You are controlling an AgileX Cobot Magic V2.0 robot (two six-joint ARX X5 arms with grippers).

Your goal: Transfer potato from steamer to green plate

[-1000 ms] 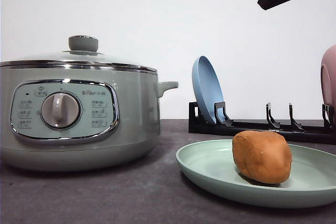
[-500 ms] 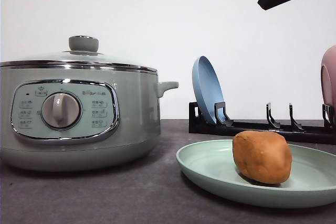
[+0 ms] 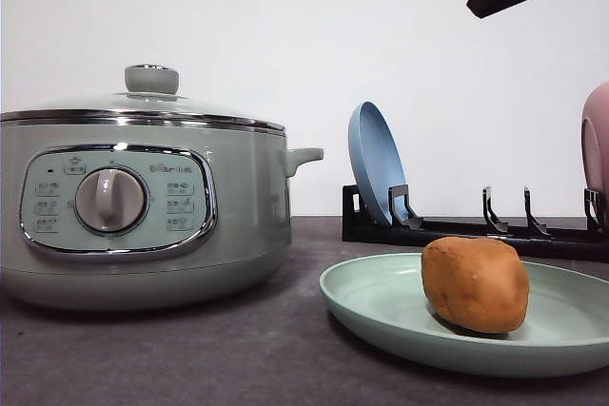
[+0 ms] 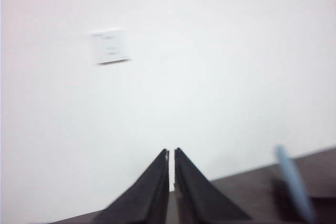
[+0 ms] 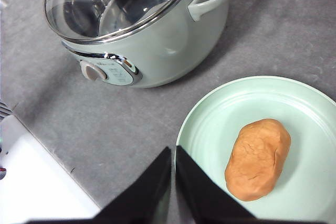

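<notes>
A: The right gripper (image 5: 172, 153) is pressed together, empty, lower centre of its wrist frame; the left gripper (image 4: 171, 156), blurred, seems closed too.

B: The potato (image 3: 475, 284) lies on the green plate (image 3: 381, 306), right of the lidded steamer (image 3: 143, 202). A low swing could knock it off.

A: Grey table (image 3: 190, 358), white wall.

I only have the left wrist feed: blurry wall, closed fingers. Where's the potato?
Observer: The potato sits on the green plate, per the front view.
Operator: Steamer lid on or off?
Observer: On; the glass lid covers the steamer.
Operator: Is the right arm holding anything?
Observer: No. The right wrist view shows the right gripper shut with nothing between its fingers, above the table beside the plate.
</notes>
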